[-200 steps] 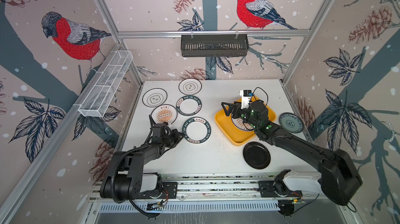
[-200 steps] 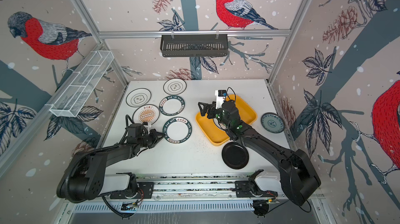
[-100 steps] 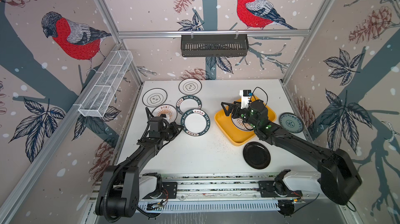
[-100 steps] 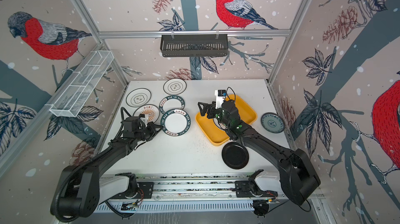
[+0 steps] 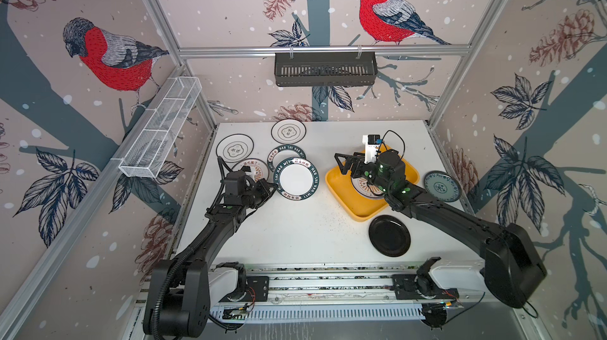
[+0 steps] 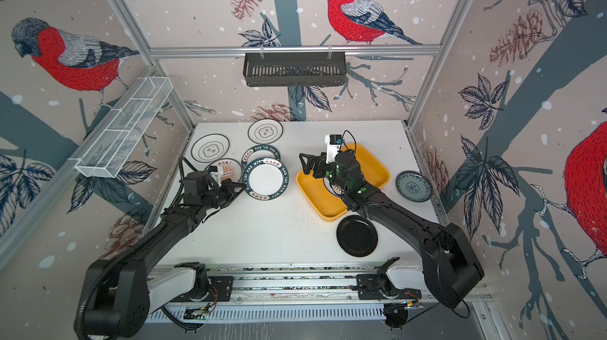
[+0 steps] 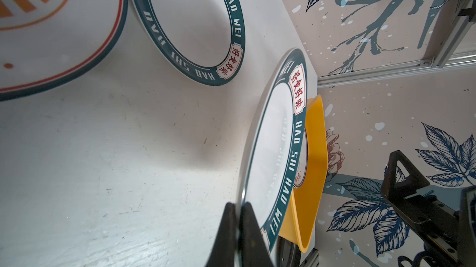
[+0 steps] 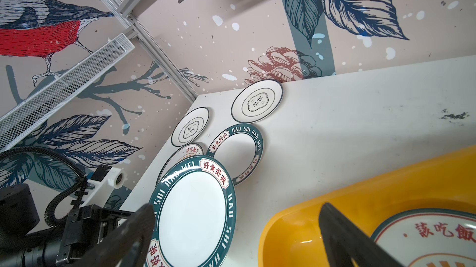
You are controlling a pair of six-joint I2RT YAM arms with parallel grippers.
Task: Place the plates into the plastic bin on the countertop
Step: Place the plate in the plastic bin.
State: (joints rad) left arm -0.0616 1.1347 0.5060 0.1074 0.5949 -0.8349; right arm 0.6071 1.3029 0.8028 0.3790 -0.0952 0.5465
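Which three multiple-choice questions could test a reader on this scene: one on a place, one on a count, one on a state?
1. Where does the plain black plate lie?
A) on the countertop, beside the yellow bin
B) in the black basket
C) in the wire rack

2. How many plates with a black flower outline show?
A) none
B) two
C) four

3. What is the state of the left gripper?
A) open, empty
B) shut, empty
C) shut on the rim of the lettered plate

Key:
1 A, it lies flat by the bin's near corner.
2 B, both lie toward the countertop's far left corner.
3 C, the left wrist view shows it pinching the rim.
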